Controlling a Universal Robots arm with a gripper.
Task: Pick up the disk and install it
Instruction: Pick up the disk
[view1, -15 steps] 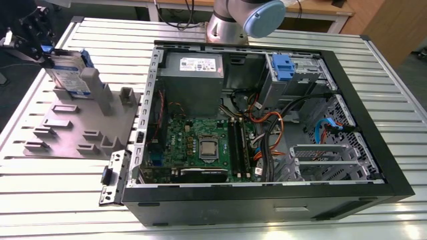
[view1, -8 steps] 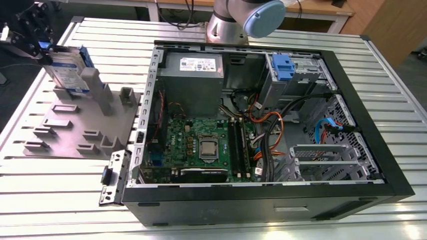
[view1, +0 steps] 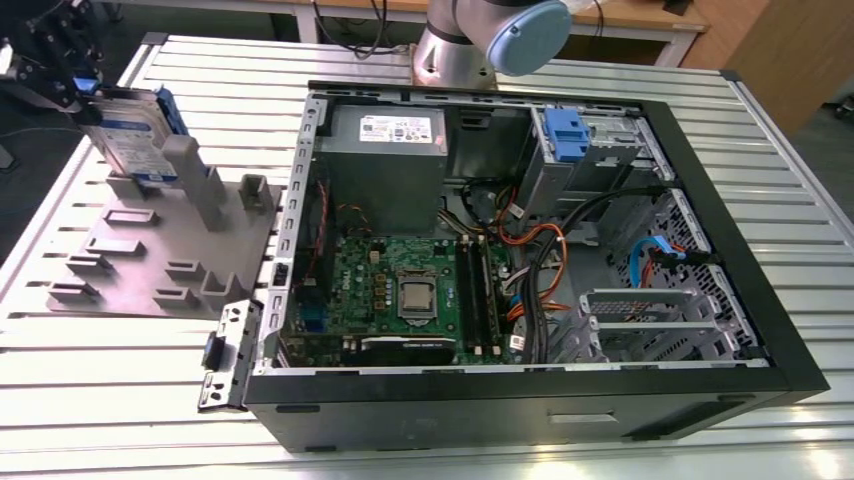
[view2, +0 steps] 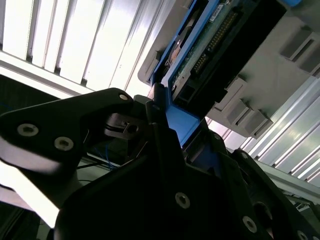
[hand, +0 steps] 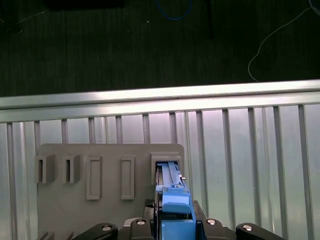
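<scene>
The pincer (hand: 176, 225) was clenched on the disk (view1: 134, 138) by its blue rail; it was held on edge at the grey fixture (view1: 160, 250), at the exterior view's far left, beside the computer case (view1: 534, 400).

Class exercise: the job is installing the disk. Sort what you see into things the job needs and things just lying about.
Job in hand:
gripper, closed on the disk
grey holder the disk stands in
drive cage, probably

Lying about:
power supply
motherboard
orange cables
</scene>
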